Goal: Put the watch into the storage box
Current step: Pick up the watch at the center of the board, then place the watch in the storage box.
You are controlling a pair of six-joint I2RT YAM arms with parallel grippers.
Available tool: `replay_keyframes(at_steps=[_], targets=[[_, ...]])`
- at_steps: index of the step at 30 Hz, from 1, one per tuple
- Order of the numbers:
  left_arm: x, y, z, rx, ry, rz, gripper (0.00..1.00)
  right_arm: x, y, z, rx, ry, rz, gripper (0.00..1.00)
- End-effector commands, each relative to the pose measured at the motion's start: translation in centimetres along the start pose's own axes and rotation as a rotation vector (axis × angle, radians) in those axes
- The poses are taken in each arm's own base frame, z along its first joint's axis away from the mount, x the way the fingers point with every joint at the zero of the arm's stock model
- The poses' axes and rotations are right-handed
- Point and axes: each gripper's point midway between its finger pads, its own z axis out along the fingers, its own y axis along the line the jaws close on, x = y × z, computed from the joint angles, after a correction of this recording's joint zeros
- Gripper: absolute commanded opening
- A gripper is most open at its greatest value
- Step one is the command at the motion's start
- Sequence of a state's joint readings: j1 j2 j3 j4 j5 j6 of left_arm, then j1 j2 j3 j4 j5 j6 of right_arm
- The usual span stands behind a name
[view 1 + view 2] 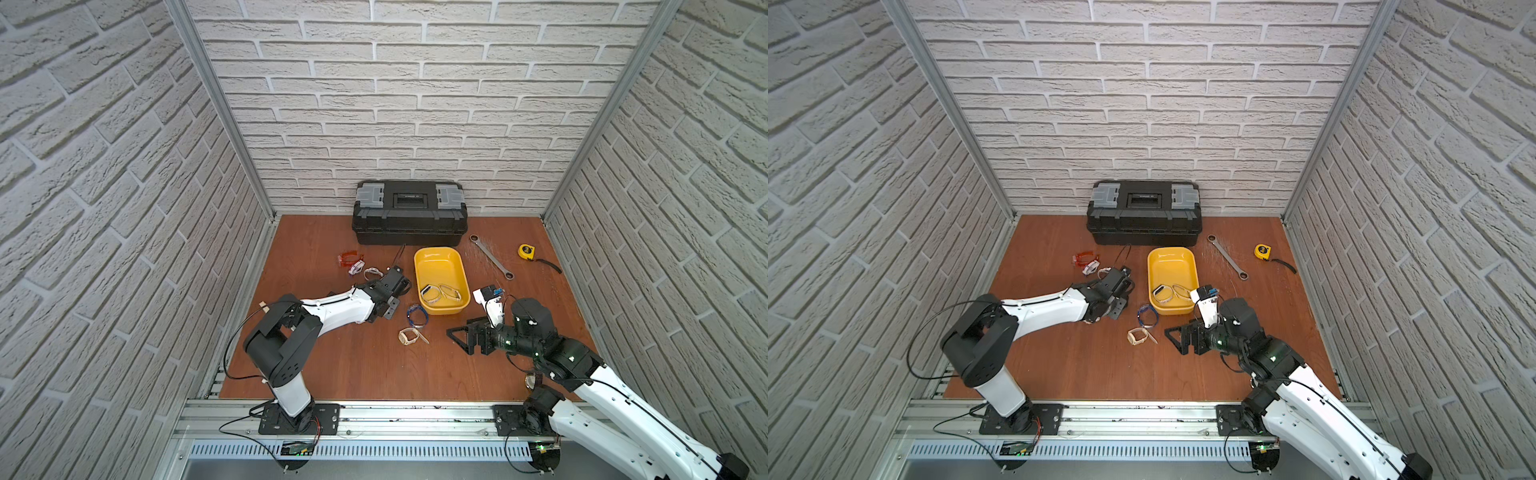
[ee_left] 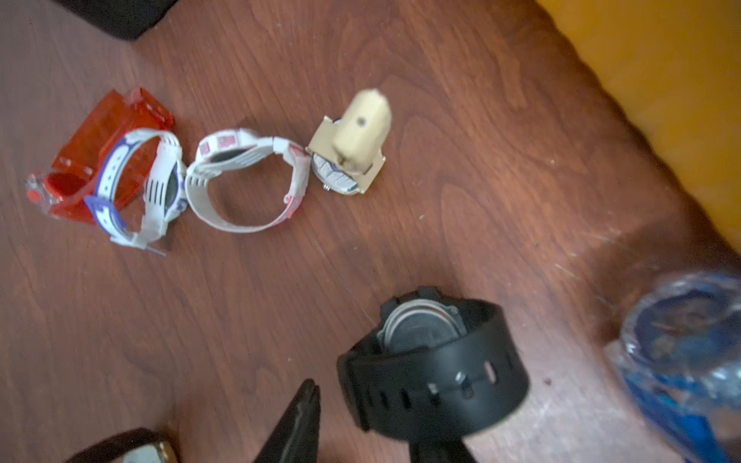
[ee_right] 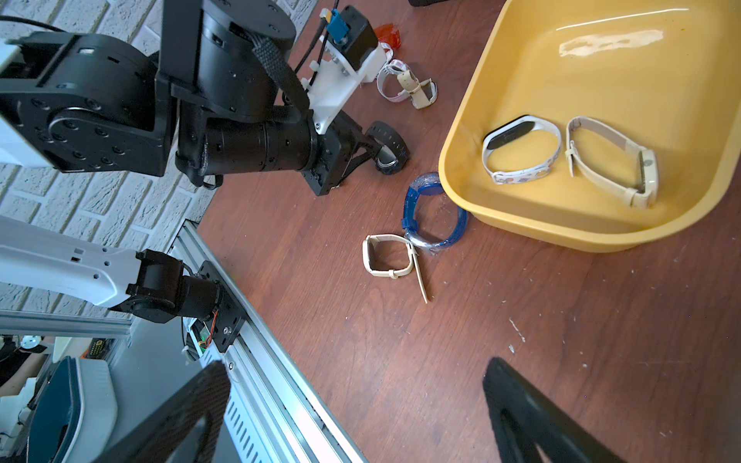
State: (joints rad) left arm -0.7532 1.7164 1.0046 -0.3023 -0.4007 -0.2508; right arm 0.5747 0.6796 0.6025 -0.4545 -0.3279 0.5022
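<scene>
Black watch (image 2: 433,373) sits on the table (image 1: 353,365) near the yellow box (image 1: 440,259), right at the left pincer (image 3: 371,144) tips. Honestly can't tell if it's clamped. Right pincer (image 3: 355,366) is wide apart, holding nothing.

Yellow storage box (image 1: 440,266); black watch (image 2: 437,385)

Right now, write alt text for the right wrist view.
A yellow tub holds a white watch and a beige watch. Beside it on the table lie a blue watch and a cream watch; beyond, the left gripper touches a black watch. The right gripper is open.
</scene>
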Motion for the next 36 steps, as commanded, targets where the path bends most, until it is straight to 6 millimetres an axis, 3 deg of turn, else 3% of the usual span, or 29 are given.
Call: replay_keyframes(at_steps=[1, 8, 15, 18, 21, 24, 26, 30, 36], targets=[[-1.5, 0.3, 0.4, -0.022, -0.028, 0.021, 0.25, 0.1, 0.4, 0.6, -0.029, 0.003, -0.001, 1.00], [-1.7, 0.5, -0.9, 0.016, 0.013, 0.006, 0.16, -0.5, 0.5, 1.1, -0.032, 0.006, 0.000, 1.00], [-2.6, -0.7, -5.5, 0.282, 0.061, -0.144, 0.13, -2.3, 0.5, 0.8, 0.020, -0.015, 0.037, 1.00], [-4.1, -1.3, -7.9, 0.439, 0.055, -0.246, 0.13, -3.1, 0.6, 0.4, 0.045, -0.014, 0.044, 1.00], [-6.9, -2.2, -10.3, 0.573, 0.050, -0.279, 0.13, -4.1, 1.3, -0.4, 0.051, -0.027, 0.027, 1.00], [-9.9, -3.4, -11.3, 0.657, 0.079, -0.263, 0.14, -5.2, 1.2, -1.5, 0.092, -0.036, 0.028, 1.00], [-11.6, -3.8, -10.7, 0.666, 0.106, -0.250, 0.14, -5.7, 1.2, -2.1, 0.111, -0.034, 0.032, 1.00], [-13.6, -4.2, -7.4, 0.639, 0.184, -0.239, 0.14, -7.0, 1.0, -3.2, 0.149, -0.052, 0.051, 1.00], [-14.8, -6.0, -2.8, 0.645, 0.263, -0.258, 0.14, -7.9, 0.7, -3.7, 0.158, -0.070, 0.073, 1.00]])
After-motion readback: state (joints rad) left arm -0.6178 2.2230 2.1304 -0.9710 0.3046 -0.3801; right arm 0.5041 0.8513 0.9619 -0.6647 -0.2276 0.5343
